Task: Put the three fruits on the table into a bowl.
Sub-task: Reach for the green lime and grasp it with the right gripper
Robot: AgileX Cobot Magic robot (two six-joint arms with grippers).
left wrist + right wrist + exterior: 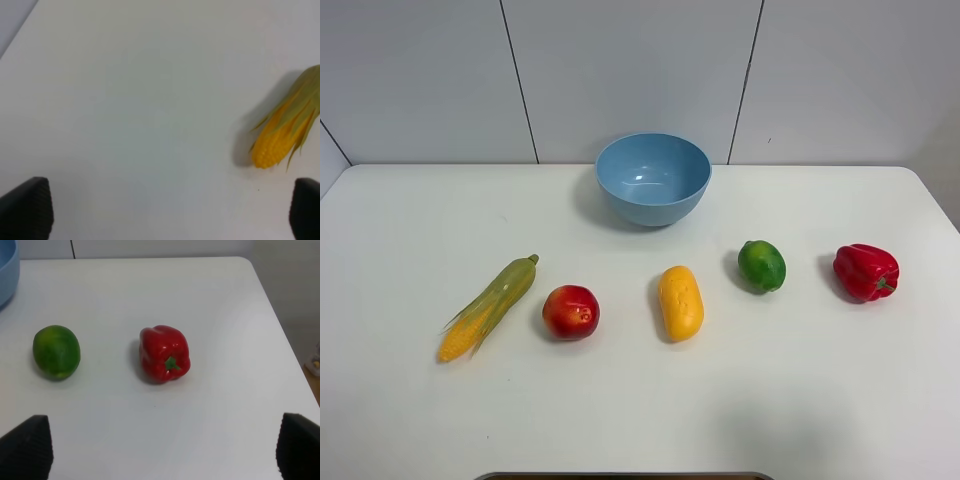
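Observation:
On the white table [400,220] a light-blue bowl [652,178] stands at the back middle, empty. In front of it lie, left to right, a red fruit with yellow blush [570,312], a yellow-orange mango [680,302] and a green lime [762,265]. The lime also shows in the right wrist view [56,351], with the bowl's rim [7,275] at the edge. Neither arm shows in the exterior high view. My left gripper [170,212] is open and empty above bare table. My right gripper [162,452] is open and empty, short of the lime.
A corn cob in green husk [490,306] lies left of the red fruit and shows in the left wrist view [287,130]. A red bell pepper [865,271] lies right of the lime, also in the right wrist view [165,354]. The table's right edge is close.

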